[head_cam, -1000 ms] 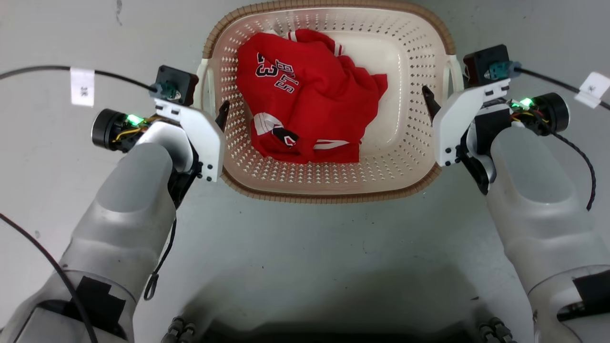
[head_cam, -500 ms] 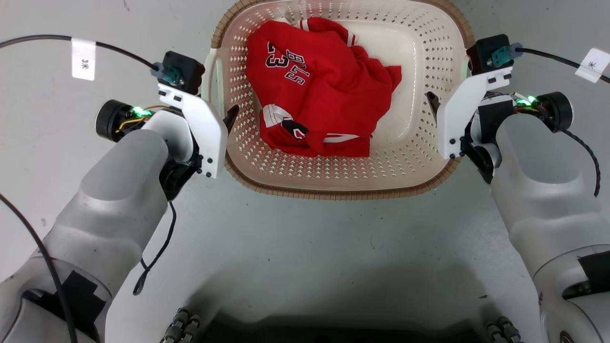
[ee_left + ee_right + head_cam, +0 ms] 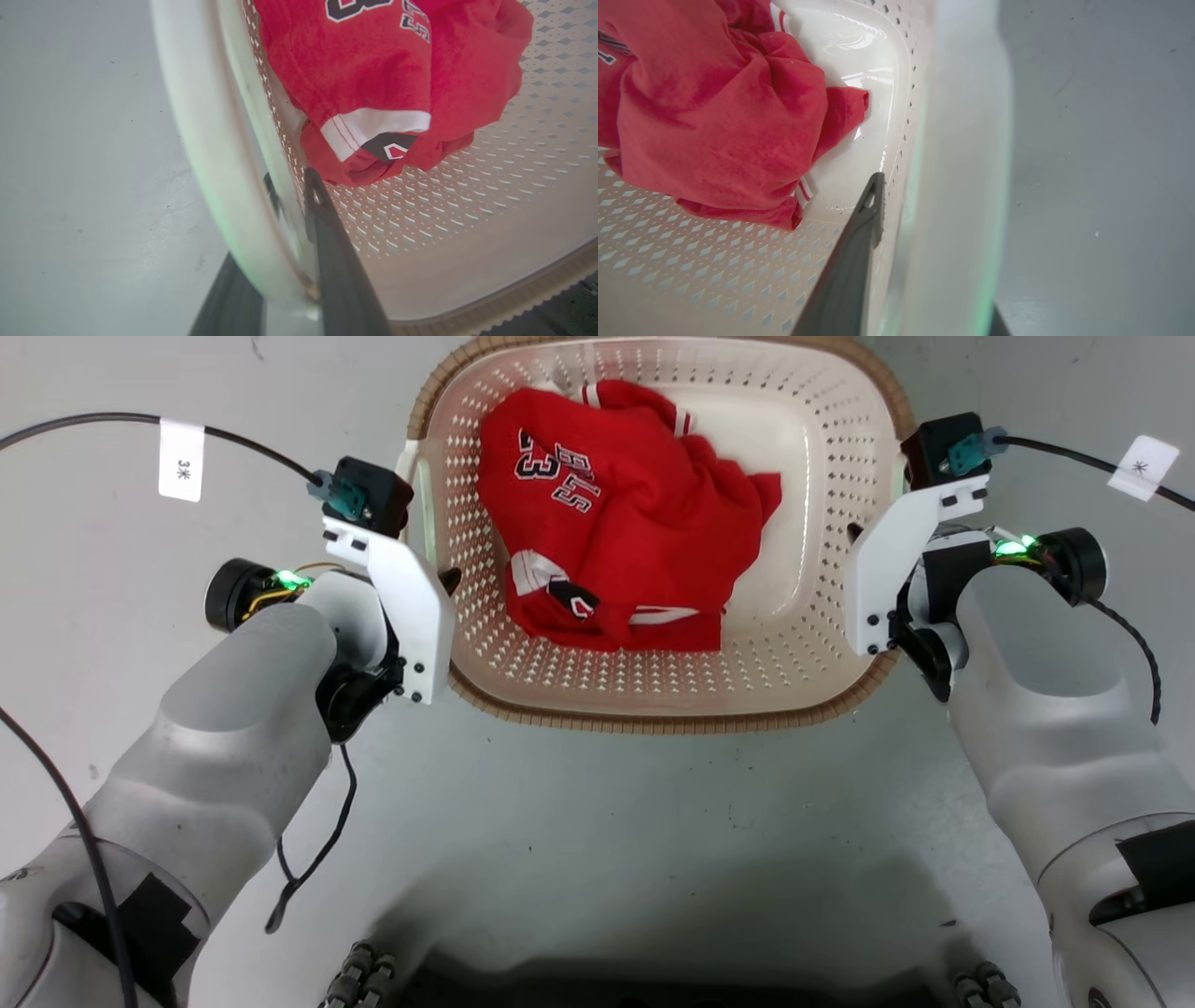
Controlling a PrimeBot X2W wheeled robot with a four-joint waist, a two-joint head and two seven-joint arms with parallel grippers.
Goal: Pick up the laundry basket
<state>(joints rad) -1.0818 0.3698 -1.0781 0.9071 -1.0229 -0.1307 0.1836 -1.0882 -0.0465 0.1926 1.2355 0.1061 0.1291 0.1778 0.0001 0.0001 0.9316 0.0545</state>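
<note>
The basket is lying straight ahead of the robot, over the grey floor; I cannot tell whether it is resting there or just clearing it. A red jersey is lying crumpled inside, left of centre. The 2 arms are flanking the basket, 1 at each short side, since the 2 white handles are the parts slim enough for narrow fingers.

The left gripper is straddling the left handle. 1 finger is reaching down inside the perforated wall and the other is running outside. Both are lying against the plastic, so it is clamping the handle.

The right gripper is mirroring this at the right handle, its inner finger lying along the wall near the jersey. Its outer finger is barely showing, so I cannot tell whether it is pinching or loose.

I judge the lift is the step in hand. Holding both sides is balancing the load, and uneven rising would tilt the basket and slide the jersey.
</note>
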